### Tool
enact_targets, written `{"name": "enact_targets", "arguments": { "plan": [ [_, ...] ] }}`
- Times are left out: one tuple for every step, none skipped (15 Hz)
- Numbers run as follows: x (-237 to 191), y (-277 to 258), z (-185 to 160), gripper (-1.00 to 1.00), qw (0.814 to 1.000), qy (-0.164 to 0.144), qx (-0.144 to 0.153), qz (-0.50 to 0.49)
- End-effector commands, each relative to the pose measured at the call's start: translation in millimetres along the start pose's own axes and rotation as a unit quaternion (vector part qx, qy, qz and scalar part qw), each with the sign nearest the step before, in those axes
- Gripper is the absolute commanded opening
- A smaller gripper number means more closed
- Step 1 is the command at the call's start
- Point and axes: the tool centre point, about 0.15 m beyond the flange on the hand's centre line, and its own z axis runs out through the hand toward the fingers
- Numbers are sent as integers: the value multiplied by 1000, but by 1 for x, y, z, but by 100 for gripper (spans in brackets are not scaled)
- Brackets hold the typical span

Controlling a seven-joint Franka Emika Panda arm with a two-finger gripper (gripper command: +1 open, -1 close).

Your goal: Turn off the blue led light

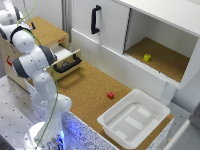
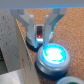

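Wrist view: shows the blue led light [image 2: 52, 54] lit, with a bright pale blue cap set in a grey ring, sitting on a brown cork surface [image 2: 75, 27]. Shows a like button with a reddish cap [image 2: 40, 34] just beside the blue led light, apart from it by a narrow strip. Shows a pale panel edge [image 2: 11, 57] near the blue led light, on the side away from the open cork.

Gripper [image 2: 40, 40]: fingers [image 2: 28, 27] spread apart, pinching nothing. Hangs just beside the blue led light, nearer the reddish cap, which appears in the gap between the fingers. Not seen pressing the blue cap. Contact between fingertips and the surface: cannot tell, since the picture is blurred there.

Exterior view: shows the arm [image 1: 35, 65] bent over a wooden box [image 1: 47, 30] with a drawer [image 1: 65, 57] pulled out, black handle forward. Does not show the gripper. Blue led light not made out in this view, possibly hidden behind the arm. Shows a cork tabletop [image 1: 90, 85] carrying a small red block [image 1: 110, 95] and a white bin [image 1: 135, 117]. Shows a white cabinet [image 1: 107, 30] with a yellow cube [image 1: 147, 57] inside its open compartment.
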Motion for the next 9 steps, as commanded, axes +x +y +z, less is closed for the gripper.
{"name": "enact_targets", "arguments": {
  "plan": [
    [26, 5, 6, -100, 996, -85, -38, 13],
    [26, 11, 7, -100, 996, -80, -43, 12],
    [26, 16, 8, -100, 996, -79, -47, 11],
    [26, 21, 9, -100, 995, -82, -52, 12],
    [26, 24, 13, -100, 995, -82, -49, 8],
    [26, 25, 19, -100, 996, -83, -42, 1],
    [27, 24, 25, -100, 996, -80, -30, -3],
    [29, 22, 33, -100, 996, -82, -23, -10],
    [30, 21, 42, -100, 996, -85, -21, -17]
  ]
}}
